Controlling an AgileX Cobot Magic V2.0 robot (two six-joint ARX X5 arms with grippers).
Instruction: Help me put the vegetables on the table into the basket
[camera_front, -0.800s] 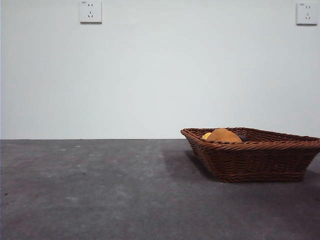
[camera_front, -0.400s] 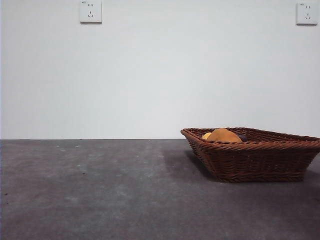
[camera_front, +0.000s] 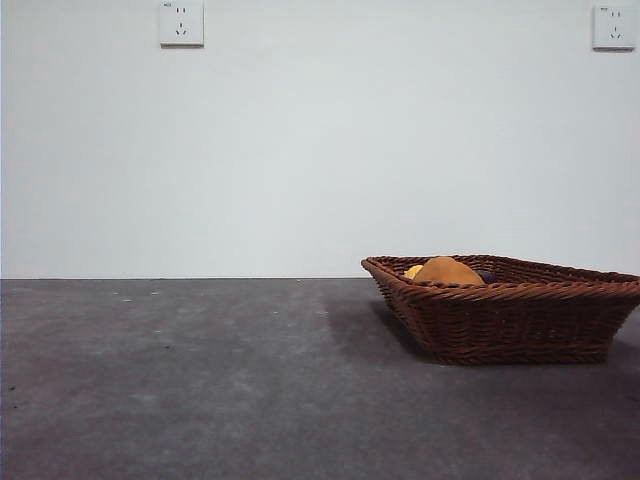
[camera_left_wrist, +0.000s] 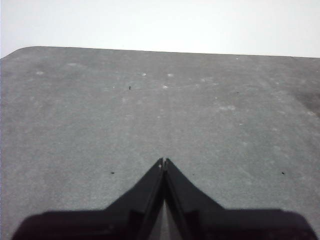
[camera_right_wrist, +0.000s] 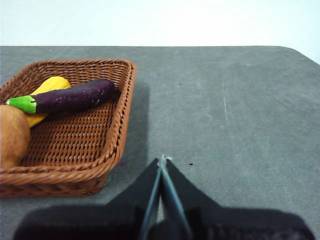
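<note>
On the left, the left gripper (camera_left_wrist: 163, 161) hangs over bare dark grey worktop (camera_front: 200, 380), its jaws pressed together on nothing. Further right stands the brown wicker basket (camera_front: 510, 325), and all three vegetables already lie inside it. In the front view only the crown of the potato (camera_front: 447, 270) and slivers of the corn cob (camera_front: 412, 271) and eggplant (camera_front: 486, 276) rise over the braided rim. From the right wrist camera the potato (camera_right_wrist: 12, 136) sits against one basket wall, the yellow corn cob (camera_right_wrist: 50, 86) lies partly under the dark-purple eggplant (camera_right_wrist: 75, 97), whose green stem points toward the potato. The right gripper (camera_right_wrist: 162, 161) hovers over the worktop just beside the basket (camera_right_wrist: 120, 125), jaws likewise clenched and empty.

No vegetable is seen left on the worktop, so the job looks complete. Should any need reseating, the potato appears heavy, firm and smooth, best gripped across its middle; the slim eggplant looks glossy and likely slippery, best taken mid-body rather than at the stem.
</note>
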